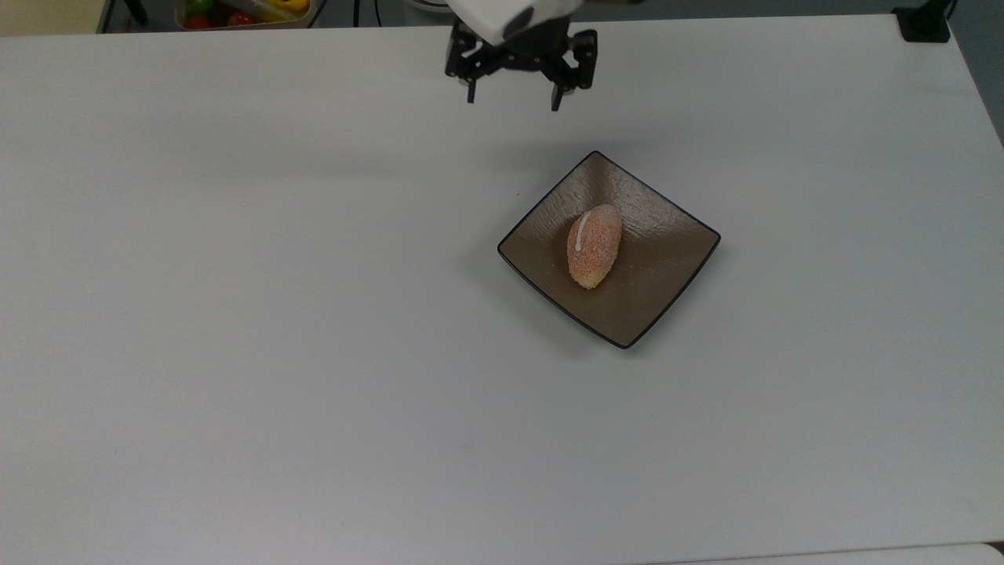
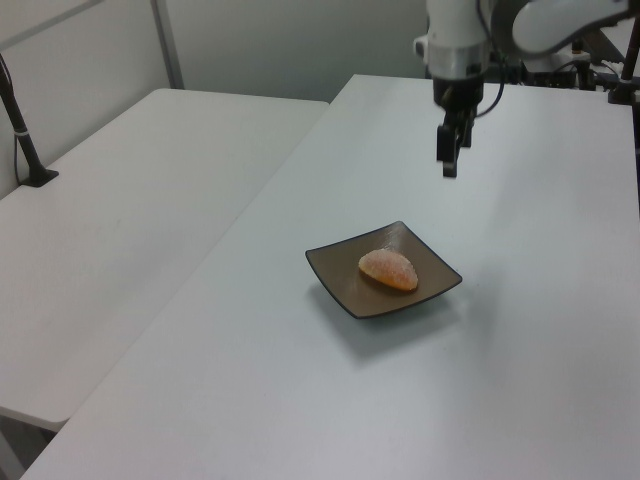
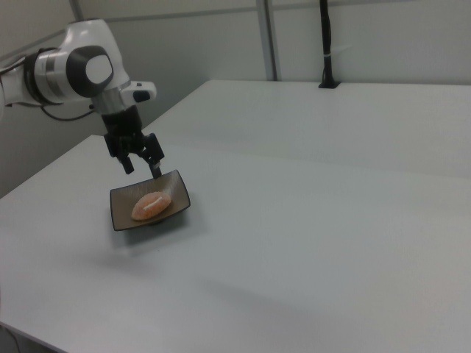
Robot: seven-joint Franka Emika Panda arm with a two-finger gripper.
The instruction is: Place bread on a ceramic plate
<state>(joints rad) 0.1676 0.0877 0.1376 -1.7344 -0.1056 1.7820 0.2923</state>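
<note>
The bread [image 1: 594,246], an oval orange-tan roll with a short white stripe, lies in the middle of the square brown ceramic plate [image 1: 663,267]. The same roll [image 2: 388,269] rests on the plate [image 2: 340,275] in the left view, and the bread [image 3: 149,206] sits on the plate [image 3: 120,200] in the right view. My gripper [image 1: 513,103] hangs open and empty above the table, well clear of the plate toward the top view's upper left. It is high over the table in the left view [image 2: 449,172] and above the plate's far side in the right view [image 3: 143,168].
The white table [image 1: 235,314] spreads wide around the plate. A container of colourful items [image 1: 235,12] sits beyond the table's far edge at the top view's upper left. A second white table [image 2: 130,190] stands alongside in the left view.
</note>
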